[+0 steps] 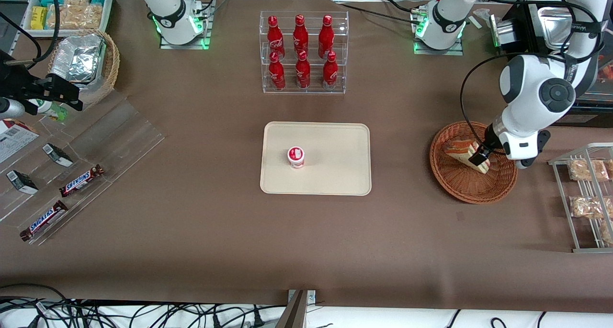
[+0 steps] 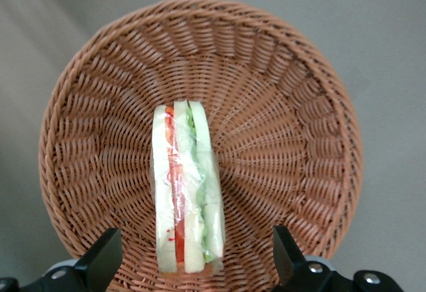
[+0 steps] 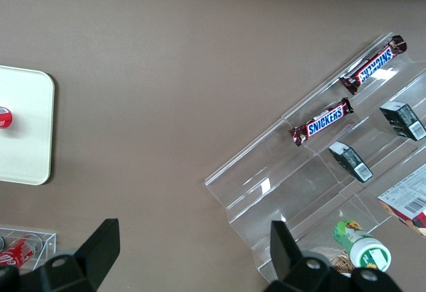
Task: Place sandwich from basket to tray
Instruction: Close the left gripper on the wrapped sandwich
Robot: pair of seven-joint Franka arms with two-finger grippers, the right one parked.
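**Wicker basket yields its sandwich to a waiting gripper**

Hovering low over the reddish basket [image 1: 473, 163], the left arm's gripper [image 1: 480, 157] is spreading its fingers [image 2: 100, 260] wide to either side of the wrapped sandwich [image 2: 186, 189], gripping nothing, seemingly lining up a pinch. The cream tray [image 1: 335, 141], carrying a small cup [image 1: 296, 156], is waiting mid-table.

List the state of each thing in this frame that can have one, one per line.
Triangular wrapped white-bread sandwich: standing on edge in the basket, not lifted.
Round reddish-brown wicker basket: holds only the sandwich.
Cream-beige rectangular tray: flat, carrying a small red-and-white cup, no sandwich.
Left gripper: open, fingers straddling the sandwich over the basket.
Red bottles: upright in the clear rack.
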